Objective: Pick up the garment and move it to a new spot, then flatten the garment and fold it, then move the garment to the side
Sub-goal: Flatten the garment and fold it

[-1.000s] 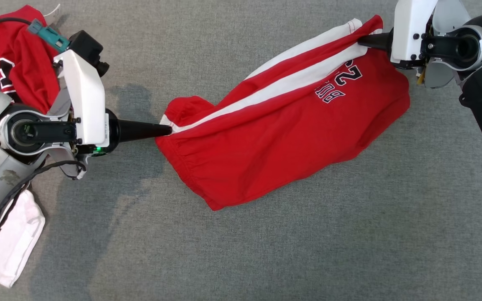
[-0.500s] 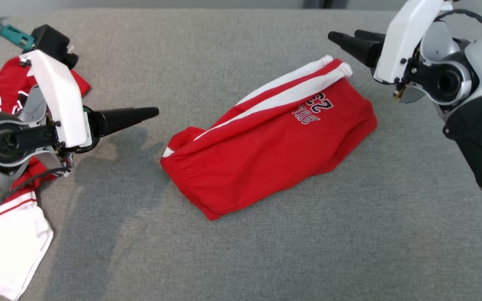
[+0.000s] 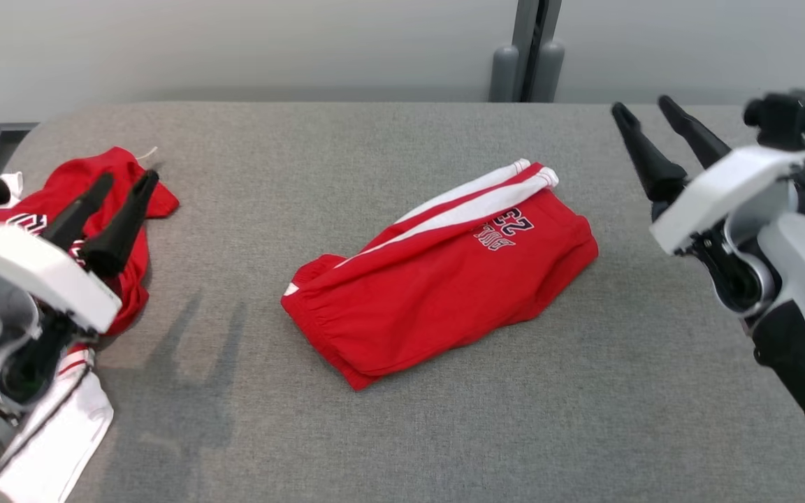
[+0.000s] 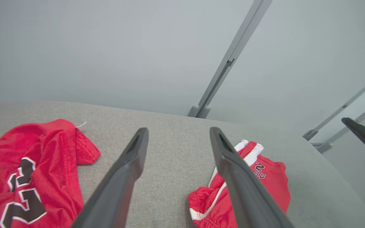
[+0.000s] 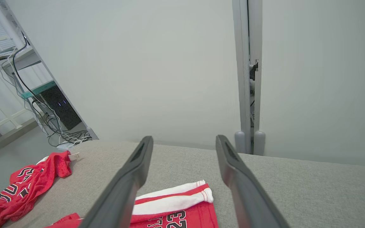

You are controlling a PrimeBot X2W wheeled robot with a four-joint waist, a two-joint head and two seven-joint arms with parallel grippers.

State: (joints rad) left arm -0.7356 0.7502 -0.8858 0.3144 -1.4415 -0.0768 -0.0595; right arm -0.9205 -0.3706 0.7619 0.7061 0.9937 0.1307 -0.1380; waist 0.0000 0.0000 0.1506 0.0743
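The garment (image 3: 437,269) is a pair of red shorts with white side stripes and dark lettering, lying folded in the middle of the grey table (image 3: 402,419). It shows in the left wrist view (image 4: 265,177) and in the right wrist view (image 5: 176,202). My left gripper (image 3: 124,180) is raised at the left, open and empty, well apart from the shorts. My right gripper (image 3: 643,110) is raised at the right, also open and empty. Both pairs of fingers point away from me, above the table.
A red jersey (image 3: 116,181) with dark numbers lies crumpled at the table's left edge, with a white cloth (image 3: 60,447) in front of it. A grey post (image 3: 528,49) stands behind the table against a pale wall. A rack with cables (image 5: 49,107) stands off to the left.
Both grippers have opened, let go of the garment's ends and lifted back toward the table's sides. The shorts lie loose on the table. The head camera has tilted up, showing the wall.
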